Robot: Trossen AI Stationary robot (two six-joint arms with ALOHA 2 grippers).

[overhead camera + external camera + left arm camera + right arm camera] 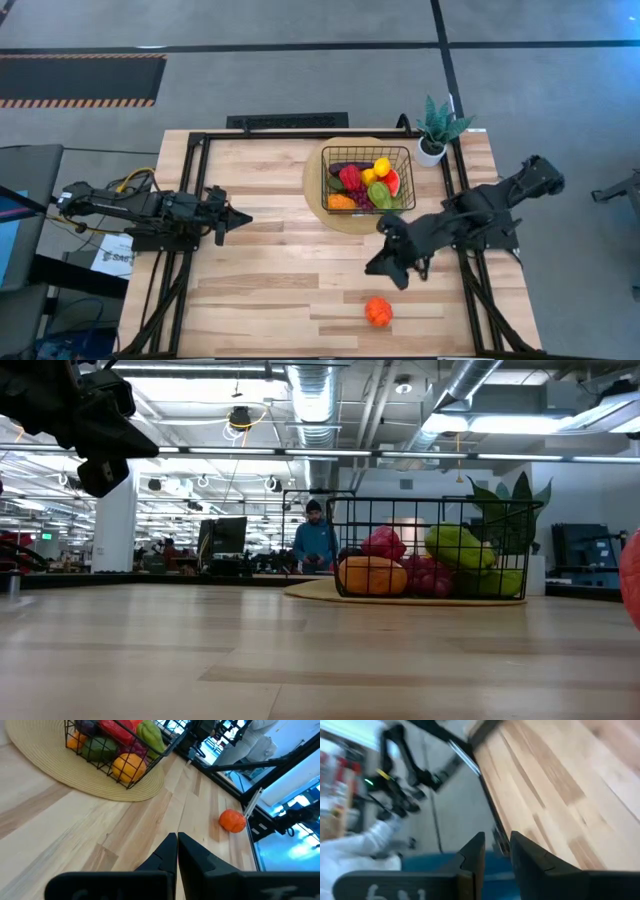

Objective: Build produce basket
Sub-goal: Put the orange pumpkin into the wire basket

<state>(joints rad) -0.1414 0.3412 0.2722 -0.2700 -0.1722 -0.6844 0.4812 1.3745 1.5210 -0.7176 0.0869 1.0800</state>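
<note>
My right gripper point(392, 268) hangs empty, fingers slightly parted, with the orange point(377, 312) at its six o'clock on bare wood; a careless descent could nudge it rolling off the table edge. The basket point(367, 178) sits full at twelve. My left gripper point(232, 217) waits clenched.

Pale striped wood on the counter point(280, 290); black wire grid for the basket point(367, 178), on a tan woven mat point(60, 767); bright orange on the lone orange point(377, 312); dark fingers point(187, 852).
</note>
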